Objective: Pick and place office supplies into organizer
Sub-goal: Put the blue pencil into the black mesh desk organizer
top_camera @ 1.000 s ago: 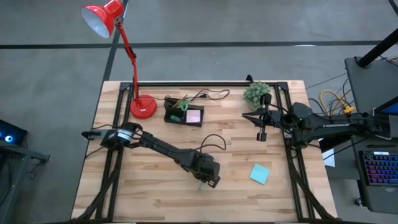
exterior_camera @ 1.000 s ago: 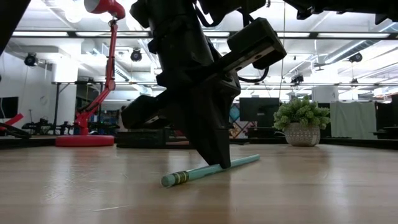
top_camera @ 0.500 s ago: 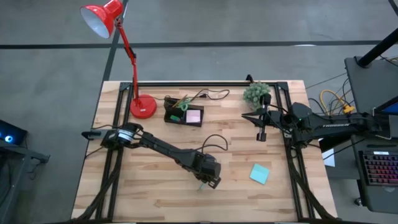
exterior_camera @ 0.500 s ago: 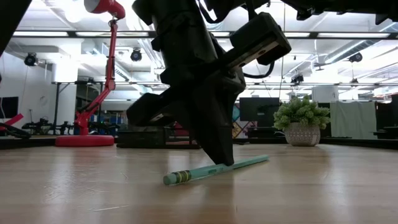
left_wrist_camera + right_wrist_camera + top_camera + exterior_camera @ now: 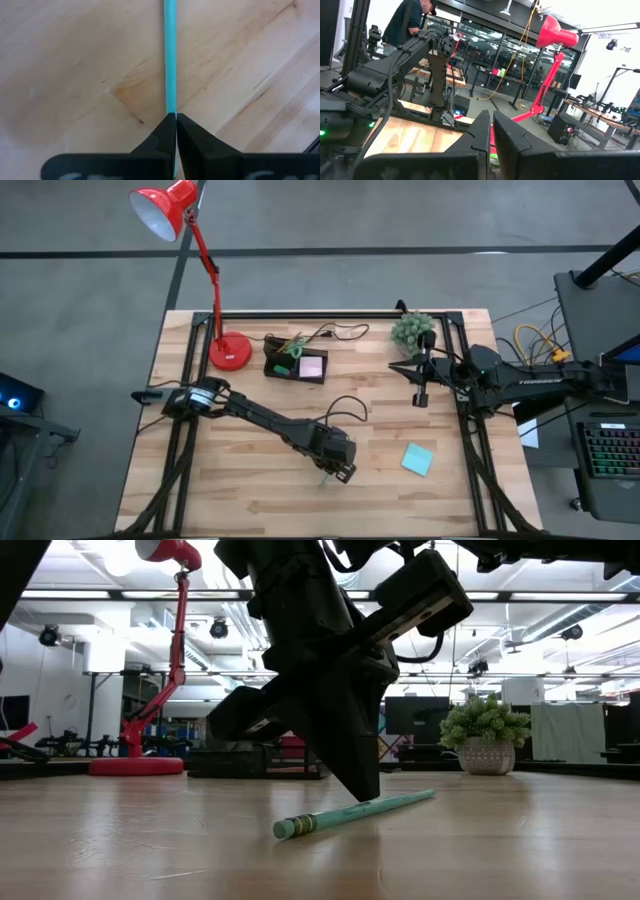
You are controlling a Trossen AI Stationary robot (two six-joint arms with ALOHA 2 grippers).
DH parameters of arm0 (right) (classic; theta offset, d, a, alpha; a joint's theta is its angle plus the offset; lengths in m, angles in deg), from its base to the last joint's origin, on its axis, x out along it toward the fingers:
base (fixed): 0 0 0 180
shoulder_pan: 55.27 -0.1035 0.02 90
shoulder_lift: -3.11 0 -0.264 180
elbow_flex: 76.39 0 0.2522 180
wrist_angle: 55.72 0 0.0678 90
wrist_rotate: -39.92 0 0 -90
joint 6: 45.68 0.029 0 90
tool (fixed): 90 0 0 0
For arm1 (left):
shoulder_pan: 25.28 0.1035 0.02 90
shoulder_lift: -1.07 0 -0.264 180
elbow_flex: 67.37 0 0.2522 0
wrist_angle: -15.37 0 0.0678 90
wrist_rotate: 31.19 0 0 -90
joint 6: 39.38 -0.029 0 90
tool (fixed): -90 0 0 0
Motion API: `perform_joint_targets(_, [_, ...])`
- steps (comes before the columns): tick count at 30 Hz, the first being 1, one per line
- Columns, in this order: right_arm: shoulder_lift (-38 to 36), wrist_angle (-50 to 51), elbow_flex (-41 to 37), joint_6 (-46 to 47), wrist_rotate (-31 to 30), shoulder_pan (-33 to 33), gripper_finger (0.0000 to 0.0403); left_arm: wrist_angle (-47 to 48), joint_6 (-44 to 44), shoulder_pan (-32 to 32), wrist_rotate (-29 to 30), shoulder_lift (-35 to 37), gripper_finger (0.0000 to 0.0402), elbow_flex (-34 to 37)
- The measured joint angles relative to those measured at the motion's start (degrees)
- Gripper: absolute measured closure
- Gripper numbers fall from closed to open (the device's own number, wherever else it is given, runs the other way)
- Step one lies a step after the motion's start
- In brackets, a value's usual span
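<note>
My left gripper (image 5: 171,120) is closed, empty, just above the pencil (image 5: 355,812), low over the table. Organizer (image 5: 295,365) holds scissors and pink pad; teal pad (image 5: 417,459) left. Right gripper (image 5: 421,395) closed, empty.

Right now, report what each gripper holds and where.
Left gripper holds nothing, its closed tips just above the thin green pencil; right gripper holds nothing.

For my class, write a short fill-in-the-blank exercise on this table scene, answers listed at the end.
1. The left gripper is shut just above the ____.
2. The right gripper hangs shut near the potted ____.
3. The teal sticky pad lies on the ____, not in the organizer.
4. The lamp is coloured ____.

Answers: pencil; plant; table; red
</note>
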Motion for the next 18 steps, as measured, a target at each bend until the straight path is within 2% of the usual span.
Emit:
perform_joint_targets(10, [-0.02, -0.01, 0.0, 0.0, 0.0, -0.01, 0.039, -0.07, -1.68, 0.2, -0.23, 1.39, 0.0399, -0.1])
perform_joint_targets(18, [-0.02, 0.06, 0.0, -0.02, -0.02, 0.01, 0.039, -0.14, -1.18, 0.06, -0.59, 4.57, 0.0336, -1.62])
